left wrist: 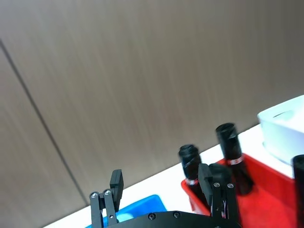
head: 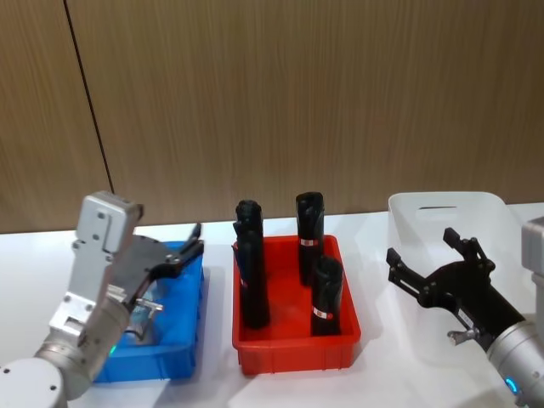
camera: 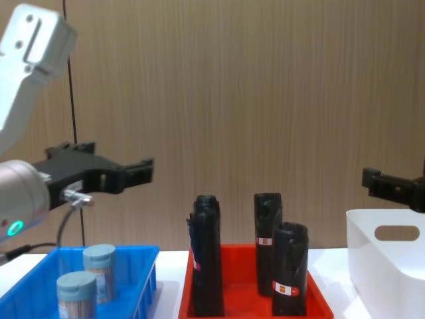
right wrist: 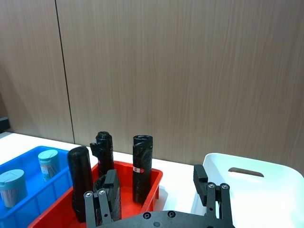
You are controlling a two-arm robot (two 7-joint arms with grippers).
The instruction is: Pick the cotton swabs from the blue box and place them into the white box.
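Left gripper (head: 194, 241) hovering above blue box (head: 192, 340), right gripper (head: 421, 245) over white box (head: 442, 202), both spread wide, empty

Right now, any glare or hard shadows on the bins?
Head view: even light, only a soft shadow under the red bin, no glare on the blue box. Right wrist view: white box bright, handle cut-out readable. Chest view: cotton swabs evenly lit, no hotspots.

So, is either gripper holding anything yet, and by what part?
Nothing is held. The left gripper is open above the blue box, the right gripper open over the white box; the cotton swabs sit in the blue box.
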